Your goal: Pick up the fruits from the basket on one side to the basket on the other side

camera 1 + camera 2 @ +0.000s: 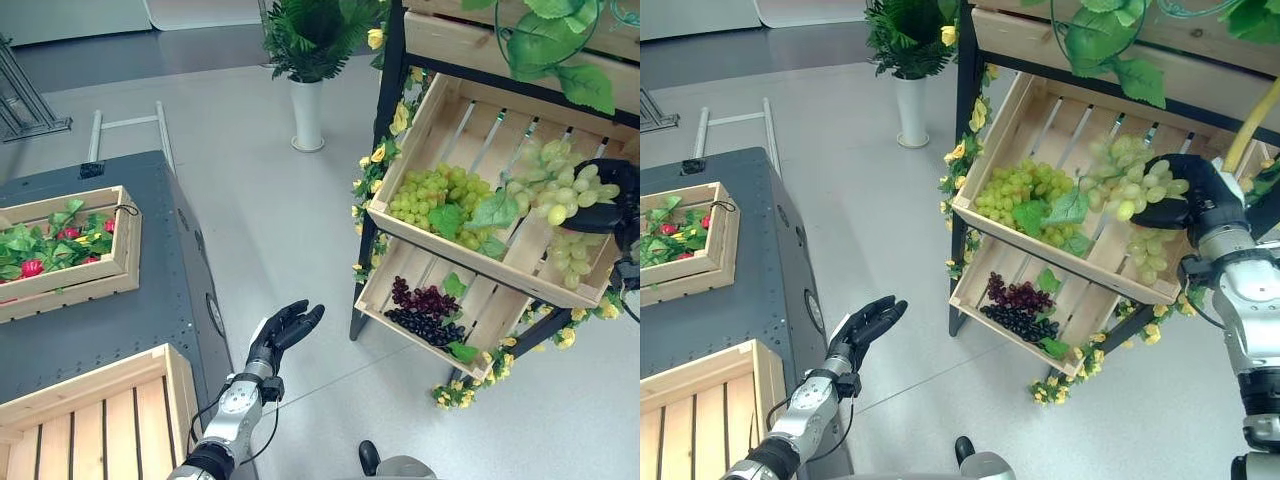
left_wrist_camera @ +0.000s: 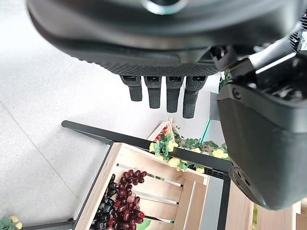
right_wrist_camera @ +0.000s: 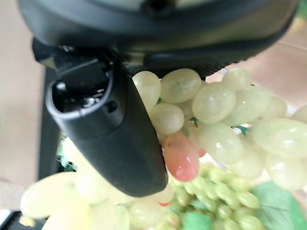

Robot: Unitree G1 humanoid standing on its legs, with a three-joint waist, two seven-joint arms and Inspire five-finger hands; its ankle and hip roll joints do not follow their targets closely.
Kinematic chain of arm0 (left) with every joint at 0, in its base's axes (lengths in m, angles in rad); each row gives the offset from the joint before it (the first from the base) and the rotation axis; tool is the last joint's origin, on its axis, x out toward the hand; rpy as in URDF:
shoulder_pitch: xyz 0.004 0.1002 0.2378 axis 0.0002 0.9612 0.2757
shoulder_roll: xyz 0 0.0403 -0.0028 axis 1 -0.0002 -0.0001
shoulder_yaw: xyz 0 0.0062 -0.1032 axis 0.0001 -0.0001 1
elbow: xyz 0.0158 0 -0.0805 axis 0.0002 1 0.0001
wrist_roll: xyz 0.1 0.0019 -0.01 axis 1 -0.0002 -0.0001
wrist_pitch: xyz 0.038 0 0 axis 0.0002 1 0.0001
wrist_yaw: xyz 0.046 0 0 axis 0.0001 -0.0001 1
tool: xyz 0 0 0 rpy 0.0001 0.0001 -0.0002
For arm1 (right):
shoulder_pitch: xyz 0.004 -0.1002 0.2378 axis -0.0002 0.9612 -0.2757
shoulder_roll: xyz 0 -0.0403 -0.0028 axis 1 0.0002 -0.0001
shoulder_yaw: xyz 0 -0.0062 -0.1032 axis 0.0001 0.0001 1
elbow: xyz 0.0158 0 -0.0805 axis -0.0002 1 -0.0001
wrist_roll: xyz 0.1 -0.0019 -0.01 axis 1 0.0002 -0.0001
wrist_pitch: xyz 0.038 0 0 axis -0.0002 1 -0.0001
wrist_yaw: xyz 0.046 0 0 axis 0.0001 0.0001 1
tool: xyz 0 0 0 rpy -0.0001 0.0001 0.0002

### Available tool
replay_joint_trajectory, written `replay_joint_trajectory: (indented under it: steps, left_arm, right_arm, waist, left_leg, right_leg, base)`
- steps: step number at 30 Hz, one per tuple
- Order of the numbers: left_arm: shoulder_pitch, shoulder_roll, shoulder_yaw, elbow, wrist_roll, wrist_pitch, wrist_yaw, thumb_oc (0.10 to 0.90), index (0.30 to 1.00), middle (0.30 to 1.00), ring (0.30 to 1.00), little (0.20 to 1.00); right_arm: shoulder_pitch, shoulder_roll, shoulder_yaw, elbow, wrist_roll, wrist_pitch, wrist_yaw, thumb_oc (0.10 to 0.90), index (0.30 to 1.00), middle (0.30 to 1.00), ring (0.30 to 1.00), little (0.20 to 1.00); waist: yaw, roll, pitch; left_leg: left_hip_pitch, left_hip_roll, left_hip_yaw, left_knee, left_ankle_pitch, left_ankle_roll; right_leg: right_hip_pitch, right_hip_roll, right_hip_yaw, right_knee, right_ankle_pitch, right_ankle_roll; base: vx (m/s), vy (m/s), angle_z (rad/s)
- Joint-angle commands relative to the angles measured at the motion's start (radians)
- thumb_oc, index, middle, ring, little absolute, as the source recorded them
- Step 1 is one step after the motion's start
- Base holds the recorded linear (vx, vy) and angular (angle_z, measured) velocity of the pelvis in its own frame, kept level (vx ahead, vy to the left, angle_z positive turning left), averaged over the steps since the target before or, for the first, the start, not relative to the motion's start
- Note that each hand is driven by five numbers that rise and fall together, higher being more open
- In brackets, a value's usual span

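A: What's the biggest thing here?

B: The wooden shelf stand (image 1: 1010, 120) at about two o'clock, holding two slanted crates. The upper crate (image 1: 1035, 105) carries a green grape bunch (image 1: 1025, 195) plus a paler one; the lower crate (image 1: 985, 285) carries dark grapes (image 1: 1020, 305).

A: And the destination?

B: The slatted crate (image 1: 95, 420) on the dark table (image 1: 160, 300) at seven o'clock has bare slats as far as it shows. A flower box (image 1: 70, 250) sits at nine o'clock.

A: So progress?

B: Early, I judge. The right hand (image 1: 1195, 190), at three o'clock, has its fingers curled round the pale grape bunch (image 1: 1135, 170) above the upper crate. Everything else waits.

A: The left hand (image 1: 285, 330)?

B: Fingers straight, holding nothing, over the floor at six o'clock.
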Motion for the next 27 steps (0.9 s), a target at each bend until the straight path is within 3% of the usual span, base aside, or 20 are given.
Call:
replay_joint_trajectory:
  steps: [1, 9, 10, 11, 19, 27]
  left_arm:
    - [-0.092, 0.029, -0.027, -0.019, -0.005, -0.064, -0.022, 0.8, 0.9, 0.9, 0.9, 0.9]
    - [-0.088, 0.03, -0.025, -0.014, -0.008, -0.064, -0.03, 0.8, 0.9, 0.9, 0.9, 0.9]
    - [-0.088, 0.03, -0.025, -0.014, -0.009, -0.064, -0.029, 0.8, 0.9, 0.9, 0.9, 0.9]
    - [-0.093, 0.032, -0.025, -0.014, -0.01, -0.063, -0.027, 0.8, 0.9, 0.9, 0.9, 0.9]
    - [-0.1, 0.036, -0.026, -0.024, -0.019, -0.058, -0.017, 0.8, 0.9, 0.9, 0.9, 0.9]
    - [-0.092, 0.025, -0.026, -0.017, -0.015, -0.037, -0.037, 0.8, 0.9, 0.9, 0.9, 0.9]
  right_arm:
    - [-0.256, -0.119, -0.004, 0.126, -0.059, -0.122, -0.022, 0.4, 0.3, 0.3, 0.3, 0.3]
    - [-0.297, -0.122, 0.087, 0.254, -0.13, -0.058, 0.01, 0.4, 0.3, 0.3, 0.3, 0.3]
    - [-0.297, -0.122, 0.088, 0.256, -0.128, -0.051, 0.013, 0.552, 0.528, 0.528, 0.528, 0.528]
    - [-0.303, -0.122, 0.097, 0.283, -0.121, -0.035, 0.013, 0.8, 0.9, 0.9, 0.9, 0.9]
    - [-0.301, -0.121, 0.091, 0.318, -0.13, -0.026, -0.016, 0.8, 0.9, 0.9, 0.9, 0.9]
    - [-0.234, -0.109, 0.036, 0.236, -0.143, -0.041, -0.042, 0.8, 0.9, 0.9, 0.9, 0.9]
  waist:
    - [0.058, -0.026, -0.081]
    - [0.072, -0.025, -0.074]
    - [0.072, -0.025, -0.074]
    - [0.074, -0.025, -0.071]
    - [0.068, -0.019, -0.064]
    - [0.049, -0.013, -0.062]
  left_leg:
    - [0.024, -0.052, -0.054, 0.01, -0.153, 0.017]
    - [0.022, -0.053, -0.061, 0.01, -0.149, 0.015]
    - [0.022, -0.053, -0.061, 0.01, -0.149, 0.015]
    - [0.024, -0.053, -0.059, 0.01, -0.149, 0.015]
    - [0.025, -0.054, -0.055, 0.01, -0.15, 0.015]
    - [0.023, -0.054, -0.041, 0.01, -0.15, 0.017]
  right_leg:
    - [0.035, 0.069, -0.019, 0.002, -0.057, -0.015]
    - [0.036, 0.065, -0.032, 0.002, -0.055, -0.016]
    - [0.036, 0.065, -0.032, 0.002, -0.055, -0.016]
    - [0.038, 0.064, -0.033, 0.002, -0.054, -0.016]
    - [0.038, 0.064, -0.028, 0.002, -0.053, -0.018]
    - [0.03, 0.068, -0.013, 0.005, -0.054, -0.017]
  base:
    - [-0.01, 0.002, 0.04]
    - [-0.02, 0.01, 0.05]
    - [-0.03, 0.007, 0.04]
    - [-0.02, 0.006, 0.03]
    - [-0.01, 0.004, 0.03]
    - [0.0, 0.0, 0.0]
